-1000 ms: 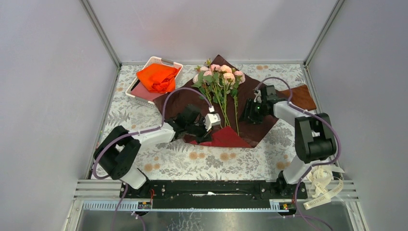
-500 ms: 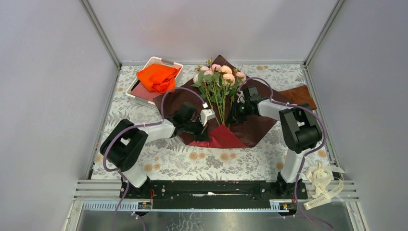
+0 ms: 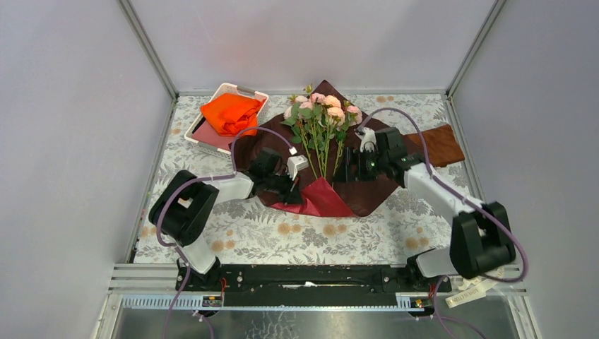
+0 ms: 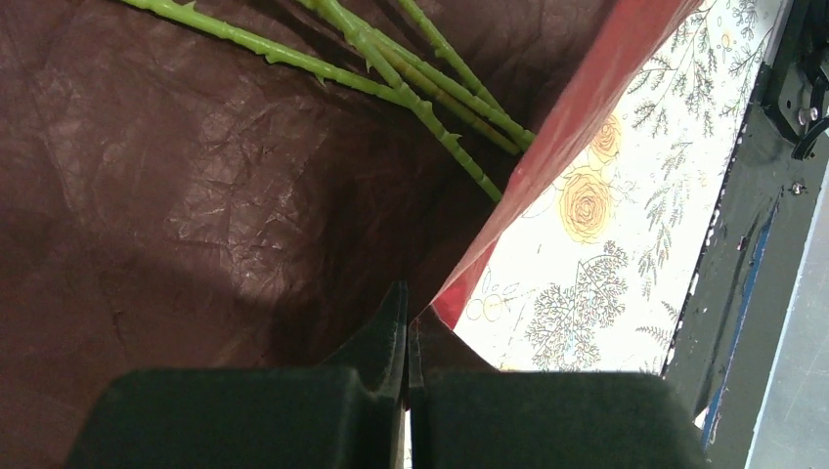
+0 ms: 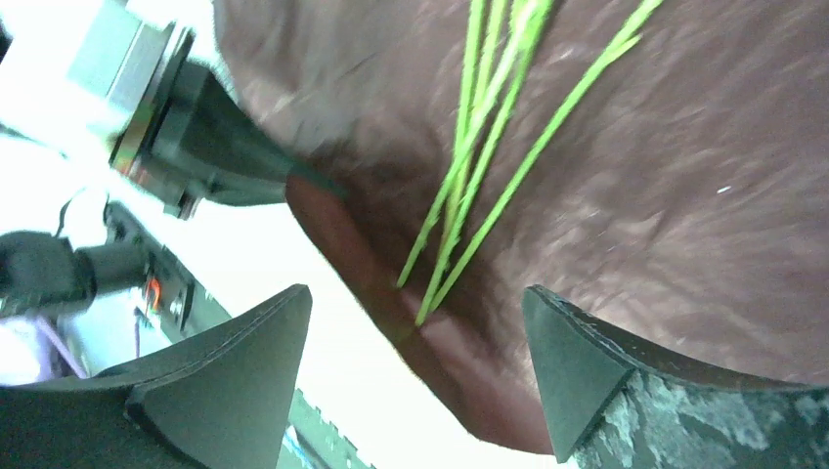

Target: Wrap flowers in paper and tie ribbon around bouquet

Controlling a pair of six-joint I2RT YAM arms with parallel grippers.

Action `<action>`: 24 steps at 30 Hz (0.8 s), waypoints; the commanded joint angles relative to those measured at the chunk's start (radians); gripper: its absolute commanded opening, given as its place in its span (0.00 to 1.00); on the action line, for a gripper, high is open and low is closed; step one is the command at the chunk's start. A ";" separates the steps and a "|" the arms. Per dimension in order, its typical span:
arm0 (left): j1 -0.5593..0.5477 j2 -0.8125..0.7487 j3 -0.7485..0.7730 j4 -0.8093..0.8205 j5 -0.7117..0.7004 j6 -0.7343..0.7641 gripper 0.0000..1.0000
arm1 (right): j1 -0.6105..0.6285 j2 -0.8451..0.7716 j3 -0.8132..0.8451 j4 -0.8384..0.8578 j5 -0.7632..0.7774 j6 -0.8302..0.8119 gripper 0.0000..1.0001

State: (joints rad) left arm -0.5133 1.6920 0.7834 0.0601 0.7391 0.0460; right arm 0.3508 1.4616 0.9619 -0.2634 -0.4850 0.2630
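Two-handed fold: pinching paper edge tight in left gripper, holding flap up beside stem ends, probably for wrapping; hanging right gripper released, stems of flowers lying on the paper below it, untouched.

The right wrist view is blurred throughout. There the flowers show only as streaky green stems cut off by the top edge, and the paper is a soft brownish smear.

In the left wrist view the stems also run off the top edge, with no blooms in frame.

From above:
- The ribbon is mostly hidden behind the right arm's base, and its lettering is too small to read.
- The orange cloth covers most of a dark red item in the white basket, so that item cannot be identified.
- The brown cloth loses its left end behind the right arm.
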 commanded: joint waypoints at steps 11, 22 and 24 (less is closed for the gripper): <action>0.039 0.018 -0.013 0.060 0.031 -0.008 0.00 | 0.083 -0.149 -0.345 0.309 -0.062 -0.009 0.94; 0.071 -0.002 0.017 0.015 -0.008 0.011 0.04 | 0.096 -0.048 -0.335 0.341 -0.040 -0.022 0.11; 0.077 -0.018 0.076 -0.093 0.001 0.081 0.41 | 0.094 -0.025 -0.305 0.308 -0.003 -0.031 0.00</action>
State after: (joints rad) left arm -0.4599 1.6993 0.7773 0.0582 0.7471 0.0475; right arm 0.4404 1.4021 0.5930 0.0444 -0.5575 0.2523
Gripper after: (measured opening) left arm 0.169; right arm 0.076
